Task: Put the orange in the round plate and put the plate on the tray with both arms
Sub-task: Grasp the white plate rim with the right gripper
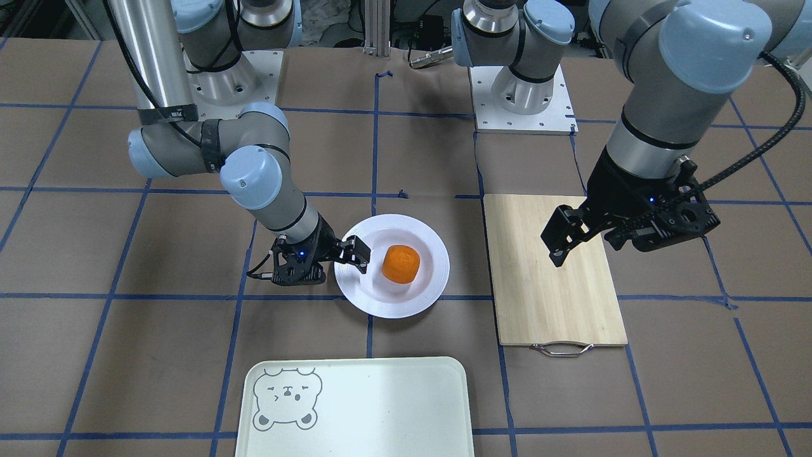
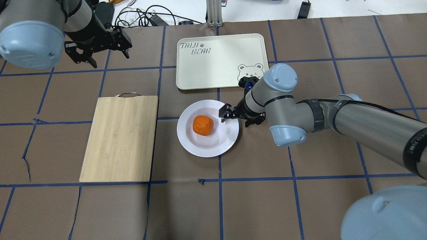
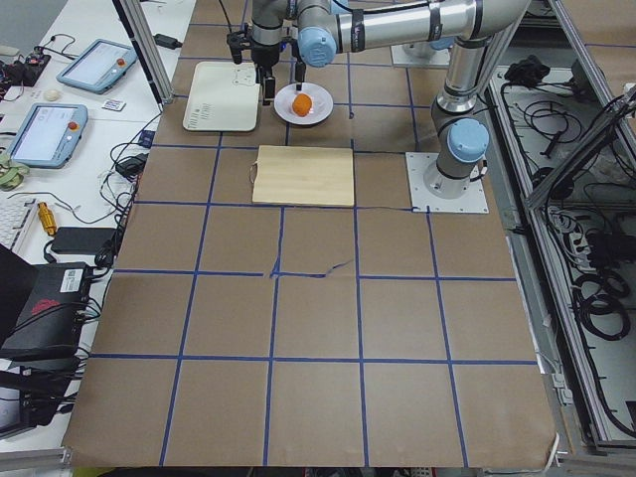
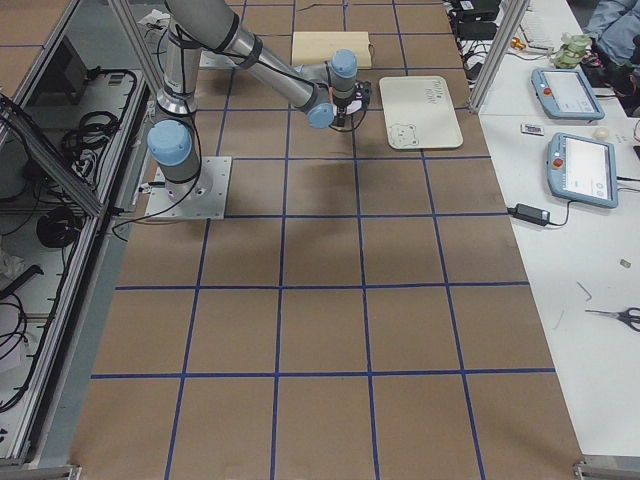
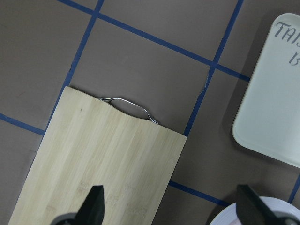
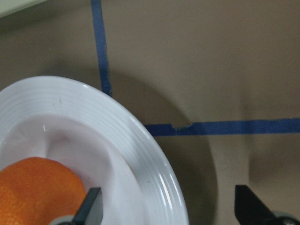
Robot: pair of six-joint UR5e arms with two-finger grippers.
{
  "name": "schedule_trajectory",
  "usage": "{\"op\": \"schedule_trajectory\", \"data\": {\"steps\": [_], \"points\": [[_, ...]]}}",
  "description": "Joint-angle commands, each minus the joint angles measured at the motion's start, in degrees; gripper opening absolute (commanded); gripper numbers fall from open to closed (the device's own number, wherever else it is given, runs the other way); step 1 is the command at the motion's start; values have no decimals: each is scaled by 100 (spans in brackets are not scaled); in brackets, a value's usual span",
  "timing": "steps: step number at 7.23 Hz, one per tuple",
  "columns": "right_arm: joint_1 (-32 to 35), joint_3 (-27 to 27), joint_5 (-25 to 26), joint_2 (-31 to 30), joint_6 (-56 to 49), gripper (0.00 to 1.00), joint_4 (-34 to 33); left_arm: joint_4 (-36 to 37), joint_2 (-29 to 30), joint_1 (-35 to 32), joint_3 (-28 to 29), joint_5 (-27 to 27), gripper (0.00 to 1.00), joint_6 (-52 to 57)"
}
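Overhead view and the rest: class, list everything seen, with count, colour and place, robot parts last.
table: 1, brown with blue tape lines.
plate: 1, white, mid-table.
orange: 1, bright orange, in the plate's centre.
tray: 1, pale mint, apart from the plate, on the side far from the robot.
cutting board: 1, light wood, beside the plate on the robot's left.
left tool: 1, black, open, raised near the cutting board.
right tool: 1, black, open, astride the plate's rim.

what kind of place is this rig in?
Most likely a robotics lab workcell: a left arm and right arm bolted to a table gridded with blue tape, tablet-like pendants on a side bench, and loose cables beside it.
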State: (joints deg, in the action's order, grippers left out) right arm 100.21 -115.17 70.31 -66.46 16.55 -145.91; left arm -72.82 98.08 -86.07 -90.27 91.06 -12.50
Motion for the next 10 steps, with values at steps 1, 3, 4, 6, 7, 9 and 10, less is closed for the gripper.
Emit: {"op": "schedule_trajectory", "data": {"steps": [1,3,4,6,7,9,10], "points": [[103,-76,0,62,24,95,-192,13,-96,-6,-131,26,100,299],[174,-111,-9,71,24,68,-219,22,-96,2,-114,-26,100,414],[200,-120,-9,132,33,53,-245,5,-139,-15,-122,-36,100,781],[209,-111,-131,151,94,0,-368,-74,-253,-15,-140,-1,100,1178],[201,-77,-149,116,120,0,-360,-135,-271,-15,-175,-1,100,1197],[35,46,-193,-94,418,0,-351,-145,-333,-6,-210,8,100,1233],[-132,238,-428,-157,472,0,-151,-154,-324,-15,-219,8,100,1320]]}}
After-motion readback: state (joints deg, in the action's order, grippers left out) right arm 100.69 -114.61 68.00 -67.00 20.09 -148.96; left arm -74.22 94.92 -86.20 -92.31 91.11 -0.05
